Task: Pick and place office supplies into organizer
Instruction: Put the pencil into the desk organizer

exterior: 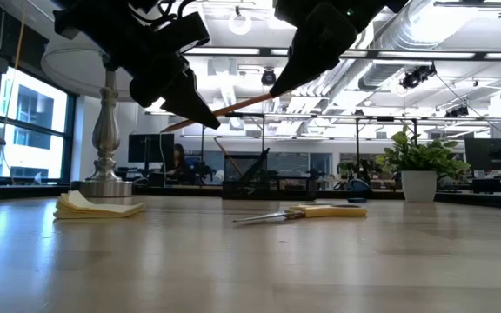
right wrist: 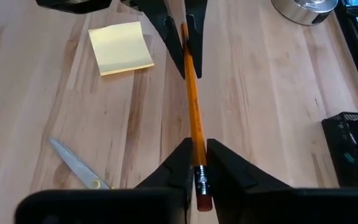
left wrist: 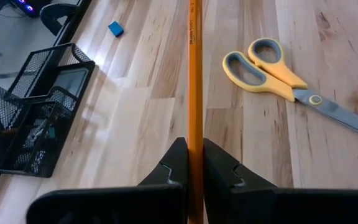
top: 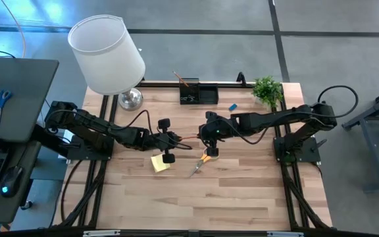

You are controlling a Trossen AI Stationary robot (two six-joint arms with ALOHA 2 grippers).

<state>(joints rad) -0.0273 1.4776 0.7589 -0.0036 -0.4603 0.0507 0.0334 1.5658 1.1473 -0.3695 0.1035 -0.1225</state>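
An orange pencil (top: 188, 137) hangs in the air over the middle of the table, between my two grippers. My left gripper (left wrist: 195, 149) is shut on its pointed end, my right gripper (right wrist: 197, 149) on its eraser end. In the low view the pencil (exterior: 224, 110) slopes up toward the table's right. The orange-handled scissors (top: 202, 161) and the yellow sticky-note pad (top: 160, 162) lie flat on the table below. A small blue eraser (top: 233, 106) lies near the black mesh organizer (top: 198, 93) at the far edge. My left gripper pinches the pencil's shaft (left wrist: 194, 134) between its two fingers, near the pointed end. The fingers slant down from the table's left and cross the pencil at a steep angle. The pencil is clear of the table. My right gripper pinches the pencil's shaft just ahead of the metal band (right wrist: 199, 174), near the eraser end (right wrist: 202, 200). The fingers slant down from the table's right and lie along the pencil. That end is the higher one.
A white-shaded lamp (top: 107, 56) stands at the far left and a small green plant (top: 267, 89) at the far right. The organizer holds a pencil and small items. Bare wood stretches along the near half of the table (top: 209, 197).
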